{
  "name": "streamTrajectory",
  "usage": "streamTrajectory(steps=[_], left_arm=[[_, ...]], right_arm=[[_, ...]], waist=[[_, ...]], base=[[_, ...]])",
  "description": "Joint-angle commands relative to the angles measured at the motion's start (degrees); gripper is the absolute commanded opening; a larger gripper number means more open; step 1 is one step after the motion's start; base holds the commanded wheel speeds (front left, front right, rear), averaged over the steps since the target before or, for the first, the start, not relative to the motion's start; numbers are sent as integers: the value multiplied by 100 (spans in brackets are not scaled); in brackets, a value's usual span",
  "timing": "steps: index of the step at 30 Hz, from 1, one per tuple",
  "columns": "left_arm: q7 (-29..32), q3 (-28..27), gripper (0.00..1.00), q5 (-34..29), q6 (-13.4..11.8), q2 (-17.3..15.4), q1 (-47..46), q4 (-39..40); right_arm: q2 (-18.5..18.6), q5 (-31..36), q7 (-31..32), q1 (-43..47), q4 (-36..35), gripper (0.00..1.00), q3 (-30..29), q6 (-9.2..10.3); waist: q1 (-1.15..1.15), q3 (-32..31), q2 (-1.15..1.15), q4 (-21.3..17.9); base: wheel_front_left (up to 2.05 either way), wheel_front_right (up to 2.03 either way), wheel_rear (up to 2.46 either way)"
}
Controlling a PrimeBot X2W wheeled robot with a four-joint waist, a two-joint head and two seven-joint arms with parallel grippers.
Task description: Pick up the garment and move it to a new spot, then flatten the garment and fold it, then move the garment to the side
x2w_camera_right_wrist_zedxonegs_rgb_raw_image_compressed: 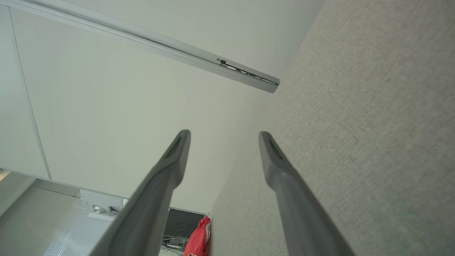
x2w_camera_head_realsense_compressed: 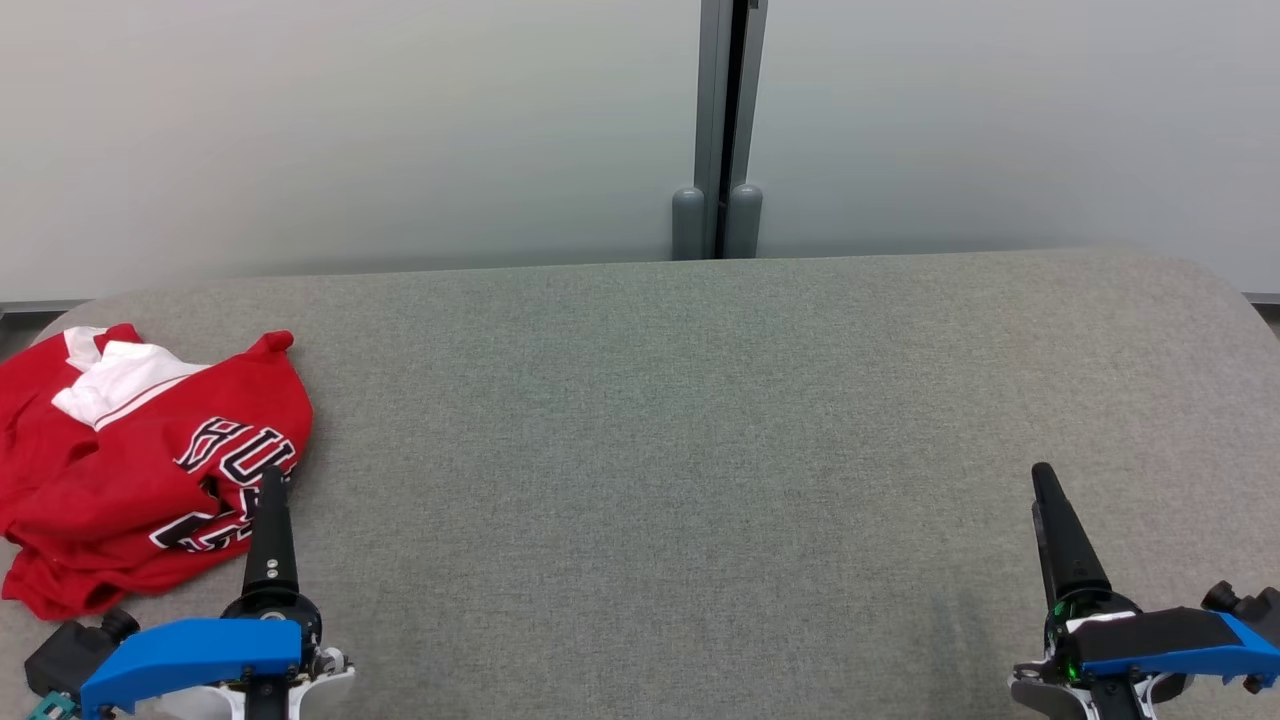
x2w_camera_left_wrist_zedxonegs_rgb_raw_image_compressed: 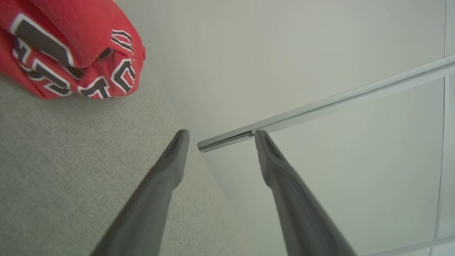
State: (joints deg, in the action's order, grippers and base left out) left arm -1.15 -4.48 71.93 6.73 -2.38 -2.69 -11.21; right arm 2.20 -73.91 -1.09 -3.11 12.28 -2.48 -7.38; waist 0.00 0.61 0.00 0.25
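Lying crumpled, the red garment [x2w_camera_head_realsense_compressed: 120, 470] is resting at the grey table's [x2w_camera_head_realsense_compressed: 650, 450] left edge; the left gripper [x2w_camera_left_wrist_zedxonegs_rgb_raw_image_compressed: 220, 138], near it, and right gripper [x2w_camera_right_wrist_zedxonegs_rgb_raw_image_compressed: 224, 137] are both gaping wide, holding nothing.

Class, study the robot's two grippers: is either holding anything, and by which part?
Nothing is held. The left gripper and right gripper stand open and empty; the red garment lies crumpled on the table.

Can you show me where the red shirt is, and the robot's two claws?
red shirt [x2w_camera_head_realsense_compressed: 110, 480], head view, on its crumpled red middle, left of the lettering.
left gripper [x2w_camera_left_wrist_zedxonegs_rgb_raw_image_compressed: 221, 133], left wrist view, midway between its open fingertips.
right gripper [x2w_camera_right_wrist_zedxonegs_rgb_raw_image_compressed: 224, 133], right wrist view, midway between its open fingertips.
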Motion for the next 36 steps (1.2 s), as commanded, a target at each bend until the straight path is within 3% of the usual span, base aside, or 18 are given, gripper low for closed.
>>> streamTrajectory(steps=[1, 14, 24, 36], left_arm=[[-62, 51, 100, -246, -39, -44, -146, 123], [-308, 241, 100, -1575, -206, -49, -135, 166], [-509, 375, 100, -2936, -362, -65, -129, 13], [-702, 449, 100, -3909, -469, -69, -193, -171]], right_arm=[[37, 171, -64, -72, -127, 100, 16, -6], [47, 1357, -309, -59, -199, 100, 135, -7], [55, 2386, -513, -74, -120, 100, 226, -9], [62, 3281, -705, -125, -66, 100, 317, -11]], waist=[[0, 1, 0, 2], [0, 7, 0, 20], [0, -3, 0, 29], [0, 5, 0, 49]], base=[[0, 0, 0], [0, 0, 0], [0, 0, 0], [0, 0, 0]])
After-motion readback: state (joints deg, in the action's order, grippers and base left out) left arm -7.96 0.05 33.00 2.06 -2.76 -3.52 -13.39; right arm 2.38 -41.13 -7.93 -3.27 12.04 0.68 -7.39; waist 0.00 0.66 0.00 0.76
